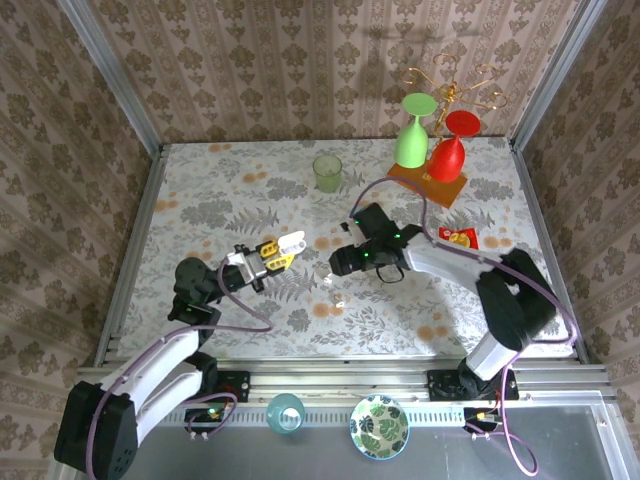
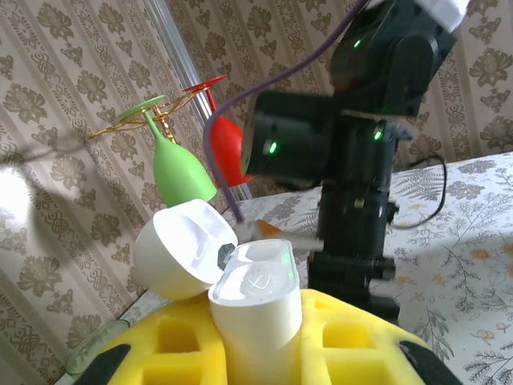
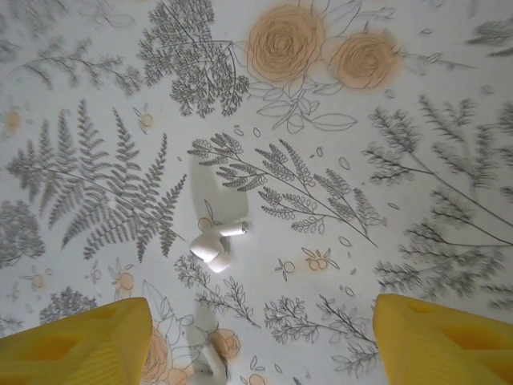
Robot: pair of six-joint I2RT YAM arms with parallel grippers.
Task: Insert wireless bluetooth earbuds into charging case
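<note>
— What does the top view give us that the wrist views lack?
— Both arms together; our left claw is clamped on the open white case; the right arm bends at the elbow, forearm reaching leftward, its right claw over two earbuds on the desk.
— And our wrists?
— Left: the lid is flipped back and the case stands upright between yellow pads. Right: our claw is spread wide and empty above the earbuds.
— Any writing?
— The red packet is too small to read.
</note>
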